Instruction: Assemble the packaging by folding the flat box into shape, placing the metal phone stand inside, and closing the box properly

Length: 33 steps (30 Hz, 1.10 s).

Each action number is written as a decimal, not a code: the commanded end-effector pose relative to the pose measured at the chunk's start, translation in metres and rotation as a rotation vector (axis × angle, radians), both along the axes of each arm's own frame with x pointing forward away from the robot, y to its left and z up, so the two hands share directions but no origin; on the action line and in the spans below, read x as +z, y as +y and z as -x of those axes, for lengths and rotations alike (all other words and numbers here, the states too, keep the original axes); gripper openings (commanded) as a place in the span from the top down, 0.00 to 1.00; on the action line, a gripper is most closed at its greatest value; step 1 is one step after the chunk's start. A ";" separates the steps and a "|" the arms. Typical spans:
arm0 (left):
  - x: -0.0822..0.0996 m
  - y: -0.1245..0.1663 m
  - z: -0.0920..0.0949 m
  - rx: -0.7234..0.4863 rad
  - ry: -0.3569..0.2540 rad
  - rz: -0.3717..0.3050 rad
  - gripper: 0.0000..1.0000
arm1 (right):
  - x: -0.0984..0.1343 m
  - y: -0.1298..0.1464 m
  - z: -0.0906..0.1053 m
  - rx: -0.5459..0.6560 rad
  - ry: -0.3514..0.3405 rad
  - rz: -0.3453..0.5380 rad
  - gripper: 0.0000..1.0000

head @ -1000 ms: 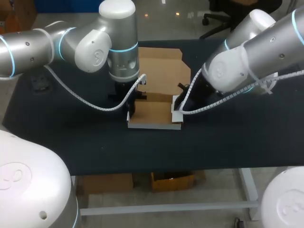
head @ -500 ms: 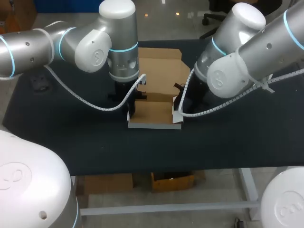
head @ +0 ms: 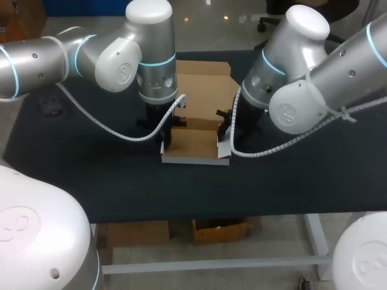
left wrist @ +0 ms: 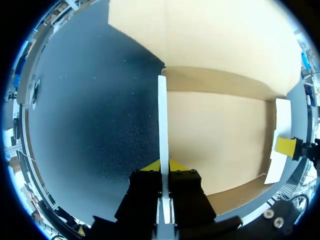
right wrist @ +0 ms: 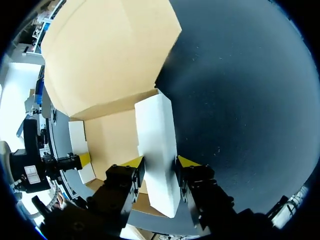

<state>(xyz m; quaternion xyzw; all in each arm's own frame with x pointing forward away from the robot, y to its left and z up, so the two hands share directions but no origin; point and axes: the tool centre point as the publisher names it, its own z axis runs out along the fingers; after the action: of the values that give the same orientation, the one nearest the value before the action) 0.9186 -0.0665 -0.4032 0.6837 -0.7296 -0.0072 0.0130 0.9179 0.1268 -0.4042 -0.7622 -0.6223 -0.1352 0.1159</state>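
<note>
The cardboard box (head: pixel 192 144) lies on the black table as an open tray, brown inside and white outside. Its lid (head: pixel 205 84) lies flat behind it. My left gripper (head: pixel 167 134) stands at the tray's left side. In the left wrist view, that gripper (left wrist: pixel 164 167) is shut on the thin upright left wall (left wrist: pixel 162 115). My right gripper (head: pixel 224 134) is at the tray's right side. The right wrist view shows this gripper (right wrist: pixel 160 162) partly open around the thick white right wall (right wrist: pixel 156 135), a finger to each side. No phone stand shows inside the tray.
A small dark object (head: pixel 51 104) sits near the table's far left edge. Bare black table (head: pixel 290 169) spreads to the right of the box and in front of it, up to the front edge.
My right arm's upper part has swung left and toward the back while its gripper stayed at the box's right wall. The tray has shifted slightly left. The left arm has kept still.
</note>
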 end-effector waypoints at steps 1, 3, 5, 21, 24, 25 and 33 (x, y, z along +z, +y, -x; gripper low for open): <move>0.001 -0.002 0.001 0.000 -0.001 -0.005 1.00 | 0.001 0.002 -0.006 0.019 0.025 0.039 0.63; 0.001 -0.002 0.001 0.000 -0.001 -0.005 1.00 | 0.000 0.002 -0.007 0.035 0.023 0.051 0.63; 0.001 -0.002 0.001 0.000 -0.001 -0.005 1.00 | 0.000 0.003 -0.008 0.041 0.024 0.076 0.63; 0.001 -0.002 0.001 0.000 -0.001 -0.005 1.00 | -0.002 0.001 -0.014 0.096 0.031 0.150 0.71; 0.001 -0.002 0.001 0.000 -0.001 -0.005 1.00 | -0.004 0.000 -0.015 0.103 0.039 0.156 0.71; 0.001 -0.002 0.001 0.000 -0.001 -0.005 1.00 | -0.005 -0.001 -0.015 0.102 0.046 0.167 0.70; 0.001 -0.002 0.001 0.000 -0.001 -0.005 1.00 | -0.008 -0.006 -0.017 0.099 0.058 0.188 0.74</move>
<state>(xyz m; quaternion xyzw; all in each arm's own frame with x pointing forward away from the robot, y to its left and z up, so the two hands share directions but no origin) 0.9184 -0.0674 -0.4031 0.6834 -0.7298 -0.0069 0.0132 0.9310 0.1198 -0.4114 -0.7419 -0.6649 -0.0536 0.0674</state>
